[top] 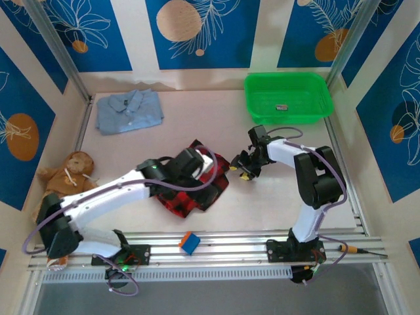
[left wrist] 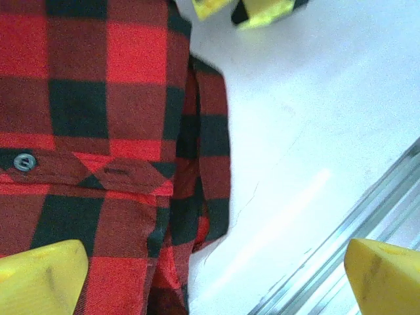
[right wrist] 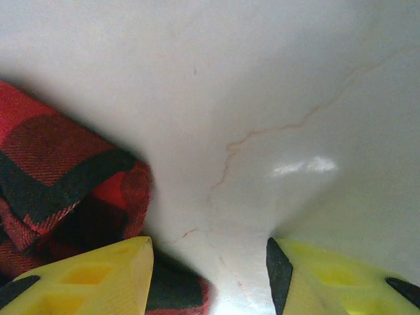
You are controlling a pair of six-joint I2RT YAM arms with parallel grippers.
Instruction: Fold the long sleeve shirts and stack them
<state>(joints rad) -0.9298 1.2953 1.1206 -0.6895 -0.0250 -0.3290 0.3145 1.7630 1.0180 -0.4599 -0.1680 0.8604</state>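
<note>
flannel [top: 190, 200] sits mid-table in a compact bundle, roughly folded, edges uneven. left wrist view shows a buttoned strip and a doubled-over side edge. blue shirt [top: 128, 110] is back left, folded flat, collar up, well apart from the flannel. my read: both are folded or close to it, stacking not done, one shirt has to go on the other.
left gripper [left wrist: 210, 282] hovers right over the flannel, jaws wide, nothing in them. right gripper [top: 241, 169] is just beside the flannel's right edge, low over the table, jaws partly apart, bare surface between them, holding nothing.
table [top: 275, 197] is white and smooth, with faint hairline cracks and glare spots. green bin [top: 254, 98] back right, small dark item inside. plush toy [top: 69, 172] at the left edge, blue block [top: 189, 242] on the front rail. walls are blue panels with a leaf and orange-disc print.
</note>
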